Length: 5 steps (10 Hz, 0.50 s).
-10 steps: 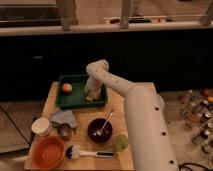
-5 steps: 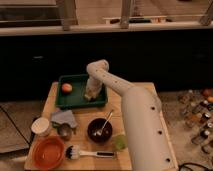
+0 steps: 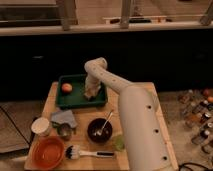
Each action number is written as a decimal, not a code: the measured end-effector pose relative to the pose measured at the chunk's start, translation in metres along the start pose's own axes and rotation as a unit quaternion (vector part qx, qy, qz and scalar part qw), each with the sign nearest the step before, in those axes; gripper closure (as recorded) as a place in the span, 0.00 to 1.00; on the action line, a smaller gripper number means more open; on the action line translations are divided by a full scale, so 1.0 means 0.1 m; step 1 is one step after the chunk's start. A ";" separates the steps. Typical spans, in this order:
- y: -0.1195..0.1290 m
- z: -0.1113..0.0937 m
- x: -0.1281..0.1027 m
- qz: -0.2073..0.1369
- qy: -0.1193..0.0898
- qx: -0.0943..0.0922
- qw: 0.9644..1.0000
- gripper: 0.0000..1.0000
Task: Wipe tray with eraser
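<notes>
Gripper (image 3: pixel 90 92) down inside the green tray (image 3: pixel 75 98), jaws clamped narrow on the tan eraser (image 3: pixel 89 96), orange fruit (image 3: pixel 66 88) well apart to its side

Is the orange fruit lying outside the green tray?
No, the orange fruit lies inside the tray, at its left end, while the gripper is down at the eraser to its right.

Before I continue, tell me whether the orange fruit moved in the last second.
No. The orange fruit stays at the green tray's left end, left of the gripper lowered into the tray.
</notes>
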 end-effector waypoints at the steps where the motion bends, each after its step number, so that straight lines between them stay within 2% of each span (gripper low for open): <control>1: -0.11 -0.04 -0.10 -0.015 0.000 0.002 1.000 1.00; 3: -0.18 -0.12 -0.19 -0.039 0.003 -0.002 0.999 1.00; 5: -0.19 -0.11 -0.35 -0.063 -0.004 -0.015 0.998 1.00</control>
